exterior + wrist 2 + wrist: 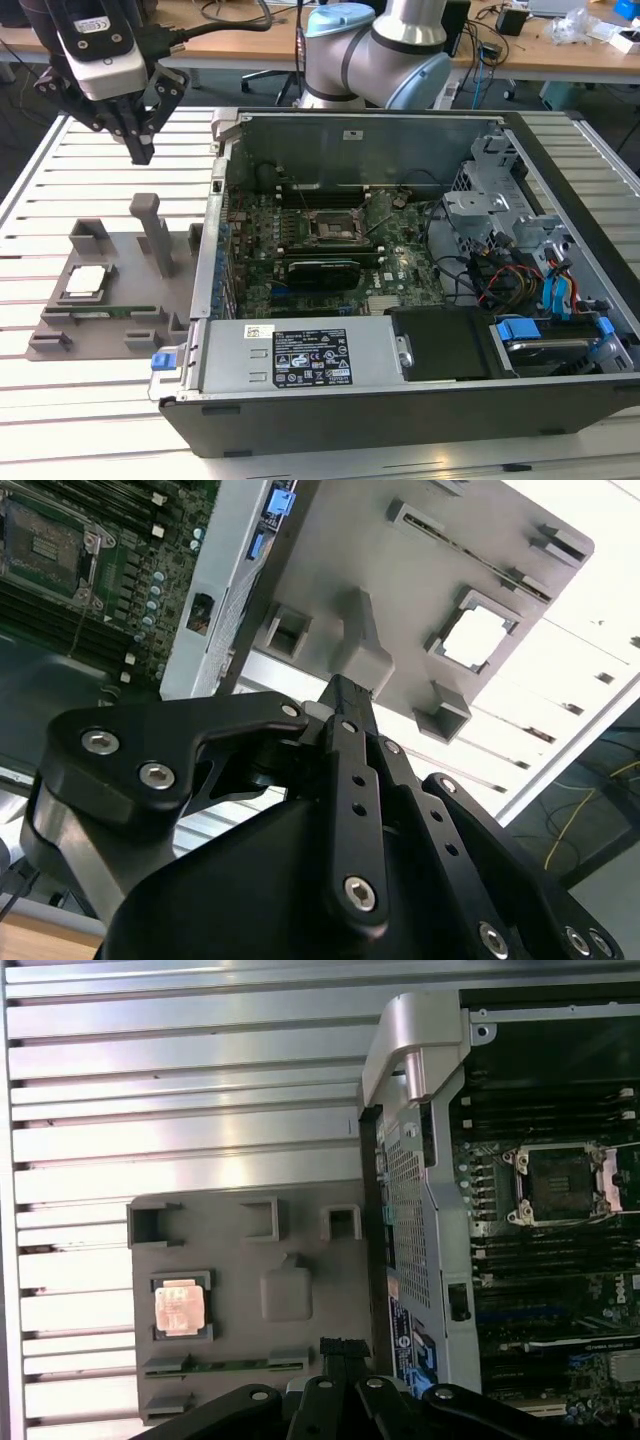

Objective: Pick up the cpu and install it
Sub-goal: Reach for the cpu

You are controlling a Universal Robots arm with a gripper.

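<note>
Cpu (85,281) lies flat, metal plate up, in a square recess of the grey holder tray (128,275). The corner tabs probably keep it squared for a clean grasp. The gripper (142,152) hangs above the tray, well apart from the chip, fingers pressed together on nothing. Beside the tray, the opened computer case (350,150) bares its empty socket (330,228), presumably ready to receive it. A white printed label (309,357) sits on the case's front cover.
</note>
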